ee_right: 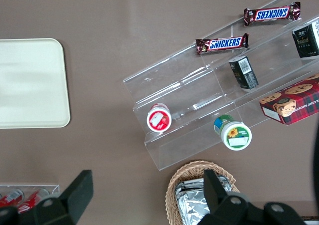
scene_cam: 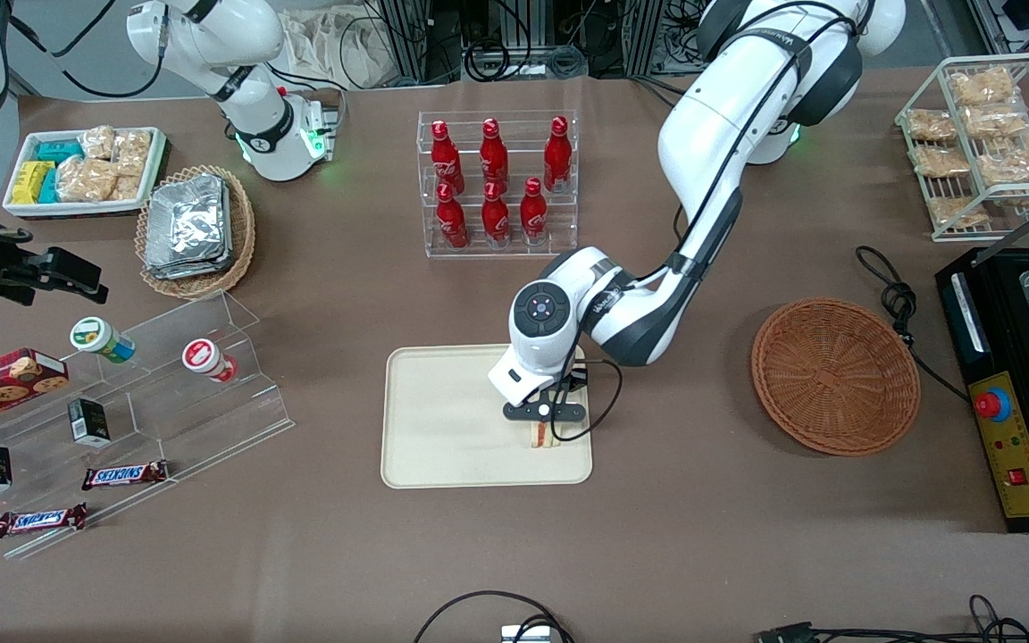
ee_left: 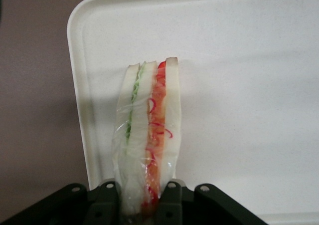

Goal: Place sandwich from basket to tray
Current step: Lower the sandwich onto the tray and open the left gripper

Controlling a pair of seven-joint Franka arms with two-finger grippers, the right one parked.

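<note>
My left gripper [scene_cam: 543, 432] hangs low over the cream-beige tray [scene_cam: 443, 420], close to the tray's corner nearest the camera on the working arm's side. It is shut on the sandwich [scene_cam: 539, 437]. In the left wrist view the sandwich [ee_left: 147, 135] is a clear-wrapped wedge of pale bread with green and red filling. It is pinched by its end in the gripper [ee_left: 139, 201], edge-on over the tray [ee_left: 239, 85]. I cannot tell whether it touches the tray. The brown wicker basket [scene_cam: 836, 375] lies empty toward the working arm's end of the table.
A rack of red bottles [scene_cam: 497, 183] stands farther from the camera than the tray. Toward the parked arm's end are a clear stepped stand [scene_cam: 166, 384] with snacks and a lighter foil-packet basket [scene_cam: 197, 232]. A black cable [scene_cam: 894, 299] and a black control box [scene_cam: 1006, 402] lie beside the brown basket.
</note>
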